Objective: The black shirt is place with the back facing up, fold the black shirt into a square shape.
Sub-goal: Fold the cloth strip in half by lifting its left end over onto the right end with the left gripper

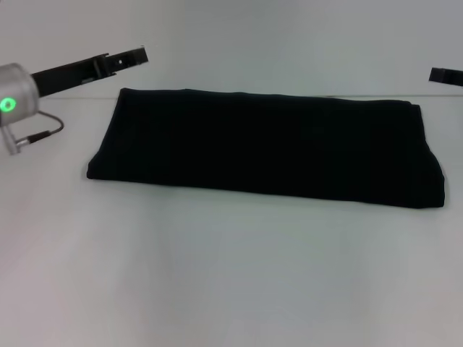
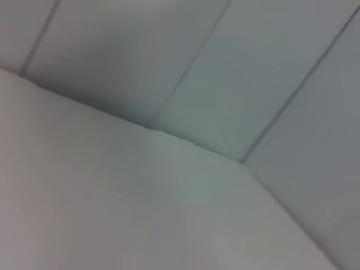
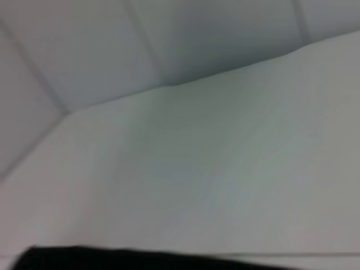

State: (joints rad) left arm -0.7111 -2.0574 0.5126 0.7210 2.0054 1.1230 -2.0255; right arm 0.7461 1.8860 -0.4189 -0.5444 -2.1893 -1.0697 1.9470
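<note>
Head view: you see the shirt [image 1: 268, 148] lying flat on the white table [image 1: 217, 275], folded into a long dark band that runs from left of centre to the right side of the frame. Its right end shows stacked folded edges; no lettering shows on the upper face. The near edge slants slightly down toward the right.

Left gripper [image 1: 134, 56] sits in the upper left of the frame, above and just beyond the shirt's left far corner, clear of the cloth. Nothing between the fingers, but you cannot tell for certain how far apart they stand. A green light [image 1: 8, 103] glows on the silver wrist at the left edge, with a thin cable [image 1: 40, 130] looping below it.

Right gripper [image 1: 446, 76] shows only as a small dark tip at the right edge, upper part of the frame, apart from the shirt. You cannot tell its opening.

Left wrist view: only bare table and grey wall panels.

Right wrist view: table surface, wall, and a strip of the shirt [image 3: 140, 259] along the bottom edge.
</note>
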